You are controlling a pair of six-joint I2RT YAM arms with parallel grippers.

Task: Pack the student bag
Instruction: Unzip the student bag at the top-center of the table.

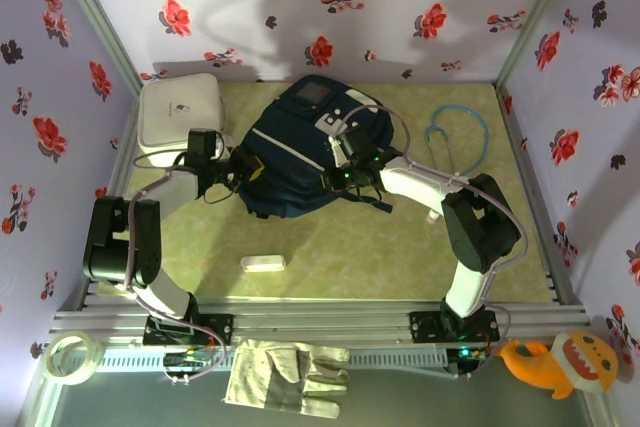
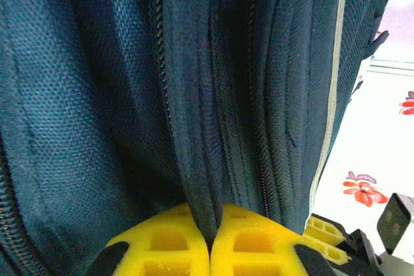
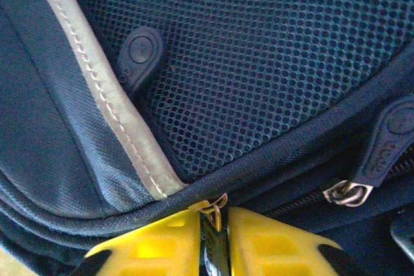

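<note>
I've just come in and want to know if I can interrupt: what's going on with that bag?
Both arms are working on the student bag, which lies on the table. The left gripper is shut on a fold of its navy fabric beside a zipper line. The right gripper is closing on a zipper pull at the seam below the mesh panel. A small white item lies on the table, apart from the bag.

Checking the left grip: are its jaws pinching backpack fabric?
Yes, the left gripper's yellow jaws are shut on a fold of the student bag.
</note>
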